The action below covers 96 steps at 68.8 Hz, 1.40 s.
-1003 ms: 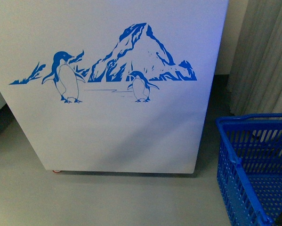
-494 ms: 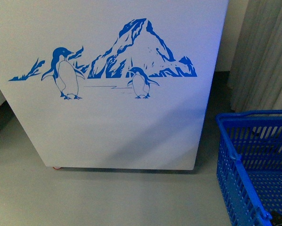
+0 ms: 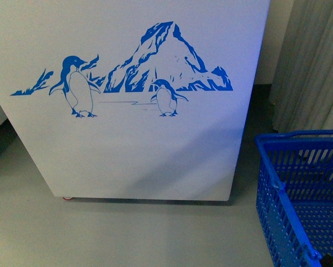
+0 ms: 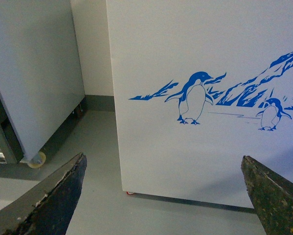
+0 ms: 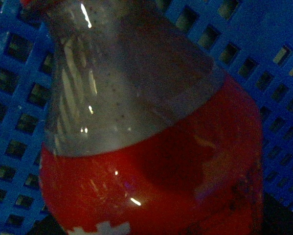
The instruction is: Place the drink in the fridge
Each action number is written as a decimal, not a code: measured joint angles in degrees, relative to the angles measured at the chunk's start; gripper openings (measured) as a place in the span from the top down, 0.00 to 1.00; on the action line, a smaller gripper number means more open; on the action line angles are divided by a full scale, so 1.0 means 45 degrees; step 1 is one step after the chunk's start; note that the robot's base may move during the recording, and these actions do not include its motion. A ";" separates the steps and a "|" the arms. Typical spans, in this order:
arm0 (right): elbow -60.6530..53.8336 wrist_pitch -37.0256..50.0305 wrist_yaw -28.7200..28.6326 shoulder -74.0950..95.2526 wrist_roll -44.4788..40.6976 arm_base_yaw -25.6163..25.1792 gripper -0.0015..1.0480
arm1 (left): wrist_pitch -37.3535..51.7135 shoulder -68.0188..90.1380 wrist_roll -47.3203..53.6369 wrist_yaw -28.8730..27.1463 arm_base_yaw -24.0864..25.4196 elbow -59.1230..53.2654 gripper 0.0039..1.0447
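Observation:
The fridge is a white chest with a blue penguin-and-mountain graphic, and its front wall fills the front view. Its lid is out of view. My left gripper hangs low before that wall, open, nothing between its dark fingers. The drink, a clear bottle of dark cola with a red label, fills the right wrist view. My right gripper is shut on it, its fingers hidden behind the bottle. Blue basket mesh lies close behind the drink.
A blue plastic basket stands on the grey floor right of the fridge. Pale curtains hang behind it. A grey cabinet on castors stands left of the fridge, with a narrow floor gap between them.
The front view has shifted slightly, so the fridge graphic and basket sit a little higher in the picture. A dark part at the basket's lower right corner has moved a little.

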 joint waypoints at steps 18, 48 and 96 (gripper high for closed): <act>-0.2681 0.0311 -0.0087 -0.4702 0.2783 0.0593 0.62 | 0.0000 0.0000 0.0000 0.0000 0.0000 0.0000 0.08; -0.4172 -0.5149 -0.1360 -1.8515 0.8024 0.2069 0.62 | 0.0000 0.0000 0.0000 0.0000 0.0000 0.0000 0.08; -0.3230 -1.0686 -0.0670 -3.0415 1.1531 0.3123 0.62 | 0.0000 0.0000 0.0000 0.0000 0.0000 0.0000 0.08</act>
